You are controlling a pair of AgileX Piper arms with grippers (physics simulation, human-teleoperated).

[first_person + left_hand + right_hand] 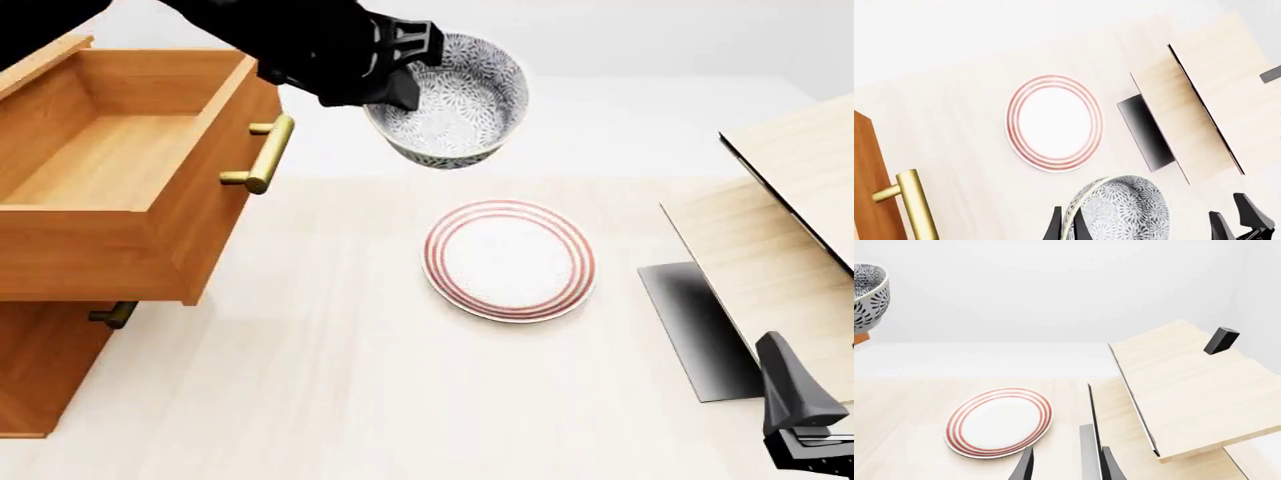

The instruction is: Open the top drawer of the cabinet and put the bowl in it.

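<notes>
Orange-brown wooden top drawer (120, 170) is already pulled open, and the left gripper (400, 65) has the speckled grey-blue bowl (454, 100) pinched by its rim, up in the air just right of the drawer, so dropping it in is what's left.

one bowl (454, 100), one plate (509, 260), one cabinet (54, 350)

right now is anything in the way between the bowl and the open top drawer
Nothing visible blocks it. The left pincer holds the bowl in the air just right of the top drawer, which is pulled out and looks empty. Only the drawer's front panel and brass handle lie between them, and the bowl appears to hang higher than that edge.
</notes>
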